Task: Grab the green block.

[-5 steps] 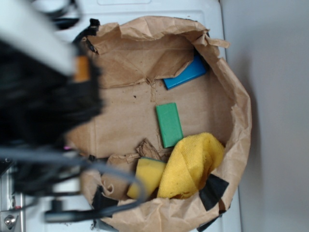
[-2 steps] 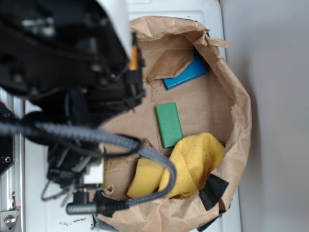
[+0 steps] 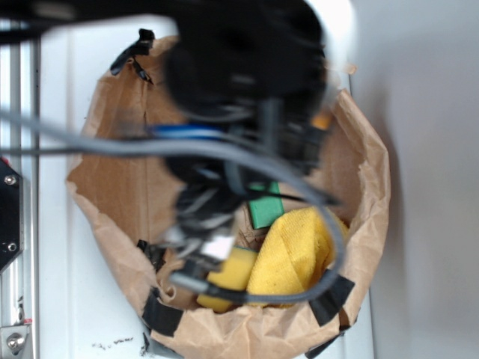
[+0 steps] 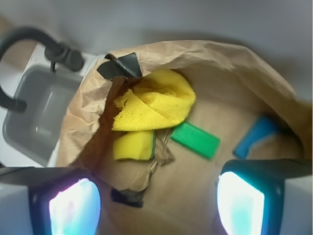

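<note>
The claw point(image 4: 156, 196) hung wide open over the brown paper bag point(image 4: 88, 112), its two fingers at the lower corners of the wrist view, pads point(image 4: 73, 205) glowing pale blue, nothing held between them. The green block point(image 4: 194, 139) lay flat on the paper floor ahead of the claw, slightly toward the right-hand finger, clear of both fingers. Ahead and to the left of the claw sat a yellow sponge point(image 4: 133, 145) with a thin green edge, just beside the block, and a bunched yellow cloth point(image 4: 156, 105) lay beyond it. A blue block point(image 4: 257, 136) leaned near the bag wall ahead of the right-hand finger. In the exterior view the blurred black arm point(image 3: 239, 82) and cables covered most of the bag, leaving only part of the green block point(image 3: 263, 212) showing.
</note>
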Available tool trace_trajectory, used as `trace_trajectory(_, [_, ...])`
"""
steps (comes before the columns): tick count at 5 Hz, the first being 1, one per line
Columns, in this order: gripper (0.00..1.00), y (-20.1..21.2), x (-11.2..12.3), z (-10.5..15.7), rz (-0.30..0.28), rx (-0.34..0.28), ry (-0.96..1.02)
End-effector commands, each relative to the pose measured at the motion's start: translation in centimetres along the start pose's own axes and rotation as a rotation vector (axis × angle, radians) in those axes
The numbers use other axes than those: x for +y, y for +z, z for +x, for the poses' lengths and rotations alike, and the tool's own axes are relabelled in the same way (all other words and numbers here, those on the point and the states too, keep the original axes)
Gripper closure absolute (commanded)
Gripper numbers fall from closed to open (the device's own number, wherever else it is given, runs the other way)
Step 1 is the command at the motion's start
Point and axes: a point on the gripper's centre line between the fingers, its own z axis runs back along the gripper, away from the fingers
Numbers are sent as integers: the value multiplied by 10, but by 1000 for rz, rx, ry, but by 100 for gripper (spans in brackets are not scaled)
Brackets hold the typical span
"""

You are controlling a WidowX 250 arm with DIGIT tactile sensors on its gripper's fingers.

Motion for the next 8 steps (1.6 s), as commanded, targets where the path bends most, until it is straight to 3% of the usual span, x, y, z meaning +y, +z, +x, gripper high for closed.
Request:
trace_trajectory(1, [0, -25, 37, -6, 51, -20, -225])
trace_trajectory(2, [0, -40, 45, -68, 116, -1, -289])
trace_trajectory(6, [0, -40, 45, -68, 116, -1, -289])
trace_trajectory(8, [0, -83, 35, -45, 197, 26, -346])
